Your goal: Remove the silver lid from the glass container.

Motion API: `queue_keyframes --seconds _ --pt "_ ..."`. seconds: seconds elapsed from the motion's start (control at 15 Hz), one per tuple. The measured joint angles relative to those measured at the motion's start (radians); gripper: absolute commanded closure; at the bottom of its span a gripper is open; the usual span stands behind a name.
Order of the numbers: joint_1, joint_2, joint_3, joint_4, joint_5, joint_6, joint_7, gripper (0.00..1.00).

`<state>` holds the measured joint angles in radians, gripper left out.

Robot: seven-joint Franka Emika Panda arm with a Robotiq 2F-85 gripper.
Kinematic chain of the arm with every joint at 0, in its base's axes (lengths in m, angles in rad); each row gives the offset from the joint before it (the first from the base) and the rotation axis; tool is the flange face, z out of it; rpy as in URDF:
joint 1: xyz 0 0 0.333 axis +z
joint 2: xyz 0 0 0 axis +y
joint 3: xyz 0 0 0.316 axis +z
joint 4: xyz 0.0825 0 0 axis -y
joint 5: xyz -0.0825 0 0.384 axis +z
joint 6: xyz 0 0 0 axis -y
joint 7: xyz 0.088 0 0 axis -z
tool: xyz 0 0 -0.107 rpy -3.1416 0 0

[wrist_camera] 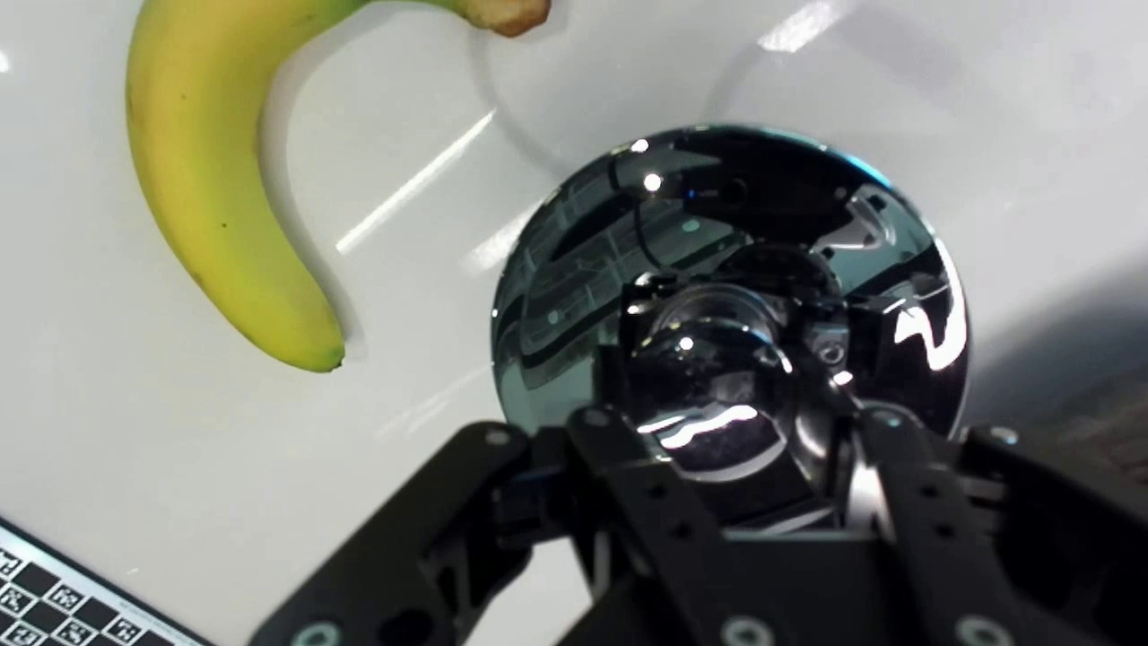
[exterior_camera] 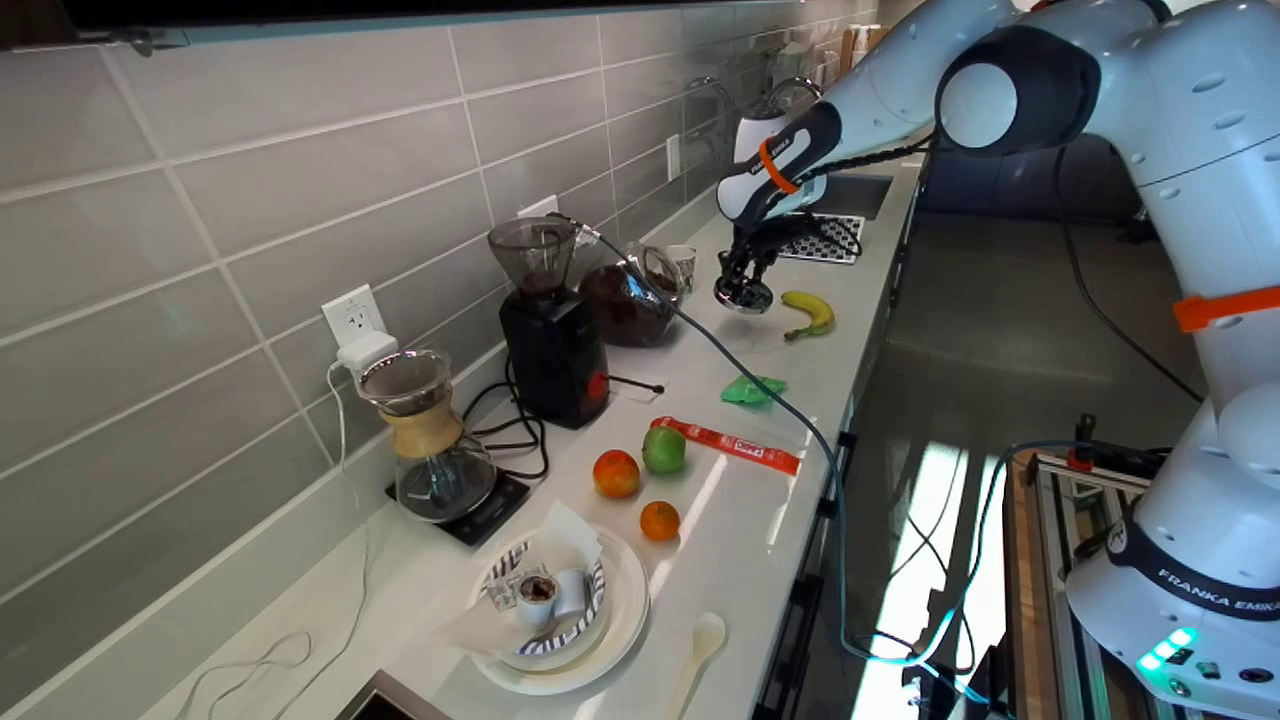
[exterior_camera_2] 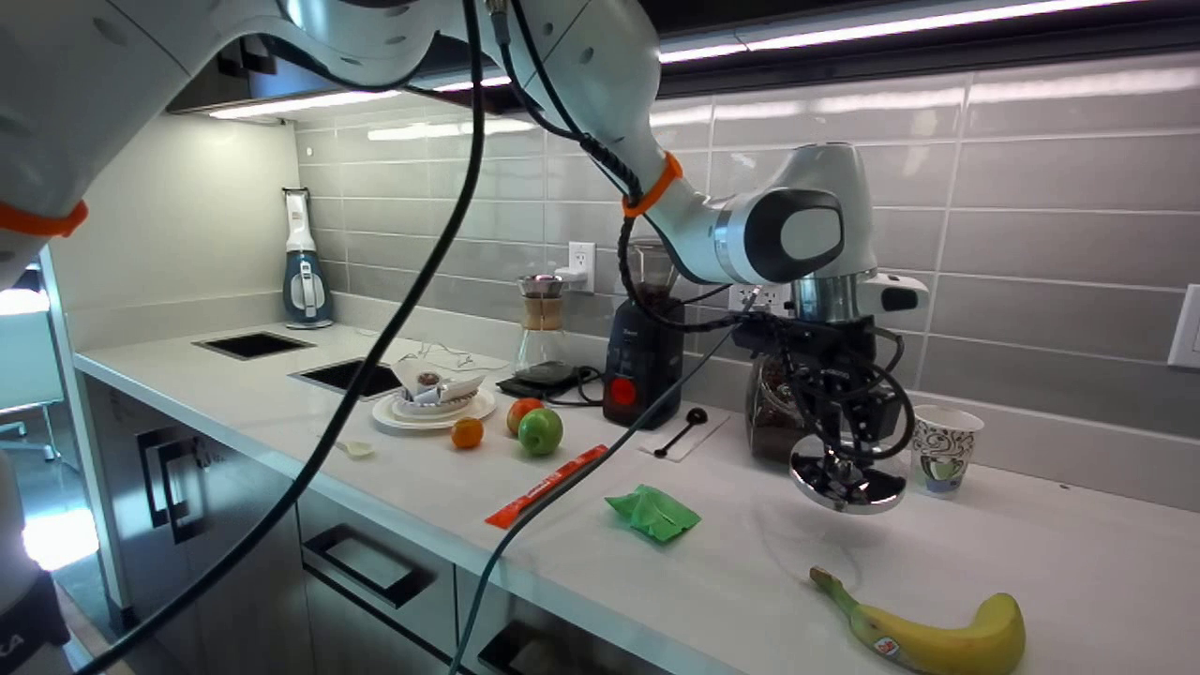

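Note:
The silver lid is a shiny round metal dome with a round knob. It shows in both exterior views (exterior_camera: 745,295) (exterior_camera_2: 848,483) and large in the wrist view (wrist_camera: 574,278). My gripper (wrist_camera: 717,395) is shut on the lid's knob and holds it above the counter, apart from the container. The gripper also shows in both exterior views (exterior_camera: 748,268) (exterior_camera_2: 844,441). The glass container (exterior_camera: 625,312) is a squat rounded jar of dark coffee beans by the wall, with its mouth uncovered. It is partly hidden behind my gripper in an exterior view (exterior_camera_2: 771,417).
A banana (wrist_camera: 206,179) lies near the lid. A paper cup (exterior_camera_2: 942,445) stands beside the container and a black grinder (exterior_camera_2: 642,361) on its far side. A green packet (exterior_camera_2: 653,513), a red packet (exterior_camera_2: 548,485) and fruit lie along the counter. A cable (exterior_camera: 720,345) crosses above it.

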<state>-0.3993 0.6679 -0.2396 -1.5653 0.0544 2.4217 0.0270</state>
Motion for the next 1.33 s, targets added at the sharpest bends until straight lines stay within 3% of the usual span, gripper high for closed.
queue_keyframes --seconds 1.07,1.13,1.2,1.33 --pt "-0.014 0.149 -0.005 0.119 0.002 -0.071 0.058 0.8" --pt "-0.014 0.155 -0.005 0.124 0.002 -0.071 0.06 0.62" --pt "-0.014 0.161 -0.005 0.127 0.002 -0.071 0.062 0.3" --pt "-0.014 0.167 -0.005 0.13 0.002 -0.071 0.064 0.22"
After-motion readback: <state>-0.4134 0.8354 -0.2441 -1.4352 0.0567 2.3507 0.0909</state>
